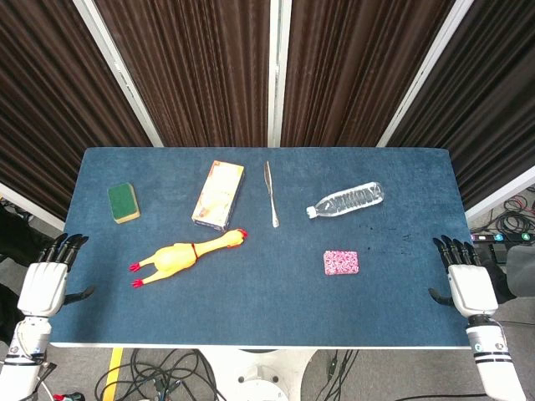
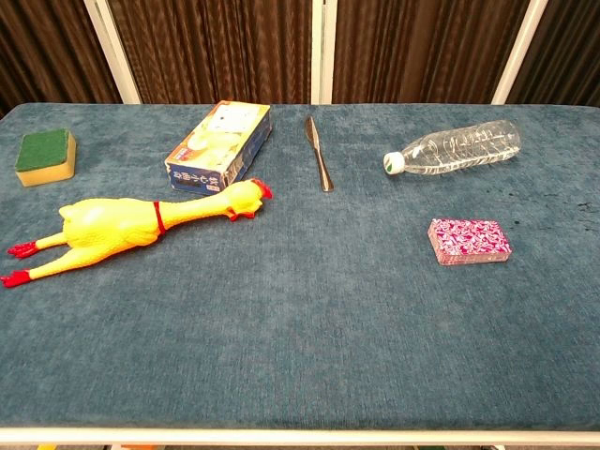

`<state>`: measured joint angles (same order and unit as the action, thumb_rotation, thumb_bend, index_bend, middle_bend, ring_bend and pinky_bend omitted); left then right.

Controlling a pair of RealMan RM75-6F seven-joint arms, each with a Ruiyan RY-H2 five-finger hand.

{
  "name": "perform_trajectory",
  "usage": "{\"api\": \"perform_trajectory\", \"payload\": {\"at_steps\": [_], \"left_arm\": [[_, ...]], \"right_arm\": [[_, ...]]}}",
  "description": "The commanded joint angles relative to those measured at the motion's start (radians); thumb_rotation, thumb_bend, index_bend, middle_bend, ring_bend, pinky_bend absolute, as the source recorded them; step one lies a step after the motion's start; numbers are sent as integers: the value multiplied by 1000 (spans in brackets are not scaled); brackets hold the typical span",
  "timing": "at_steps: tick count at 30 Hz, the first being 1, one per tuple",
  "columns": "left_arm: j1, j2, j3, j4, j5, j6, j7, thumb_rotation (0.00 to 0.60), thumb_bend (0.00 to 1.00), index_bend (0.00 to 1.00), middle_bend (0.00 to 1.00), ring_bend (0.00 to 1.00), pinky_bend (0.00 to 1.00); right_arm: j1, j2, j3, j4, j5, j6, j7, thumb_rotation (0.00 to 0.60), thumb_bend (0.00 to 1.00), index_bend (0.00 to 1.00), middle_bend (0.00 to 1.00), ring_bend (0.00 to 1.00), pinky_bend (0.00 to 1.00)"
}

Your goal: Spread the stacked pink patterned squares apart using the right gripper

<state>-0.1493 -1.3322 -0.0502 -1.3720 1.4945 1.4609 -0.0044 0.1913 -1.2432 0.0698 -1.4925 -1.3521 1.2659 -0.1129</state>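
Note:
The pink patterned squares (image 1: 341, 262) lie in one neat stack on the blue table, right of centre; in the chest view the stack (image 2: 470, 240) shows its layered edge. My right hand (image 1: 468, 282) hangs off the table's right edge, fingers apart and holding nothing, well to the right of the stack. My left hand (image 1: 47, 282) hangs off the left edge, also with fingers apart and holding nothing. Neither hand shows in the chest view.
On the blue table (image 1: 251, 309) a clear plastic bottle (image 1: 346, 200) lies behind the stack. A butter knife (image 1: 271, 194), a cardboard box (image 1: 218, 195), a yellow rubber chicken (image 1: 185, 253) and a green-yellow sponge (image 1: 124, 203) lie further left.

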Motion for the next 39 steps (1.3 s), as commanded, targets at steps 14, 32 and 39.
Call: {"api": "perform_trajectory", "payload": {"at_steps": [14, 32, 39], "left_arm": [[-2, 11, 0, -19, -6, -11, 12, 600, 28, 137, 133, 79, 185], [7, 6, -5, 23, -16, -3, -34, 600, 28, 137, 133, 79, 185], [11, 11, -1, 23, -15, -2, -34, 600, 28, 137, 133, 79, 185]], "right_arm": [[18, -2, -3, -10, -6, -22, -21, 600, 102, 0, 41, 0, 0], [104, -14, 13, -98, 37, -119, -206, 600, 105, 0, 217, 638, 814], [194, -74, 41, -52, 105, -224, -284, 600, 106, 168, 269, 738, 902]]}}
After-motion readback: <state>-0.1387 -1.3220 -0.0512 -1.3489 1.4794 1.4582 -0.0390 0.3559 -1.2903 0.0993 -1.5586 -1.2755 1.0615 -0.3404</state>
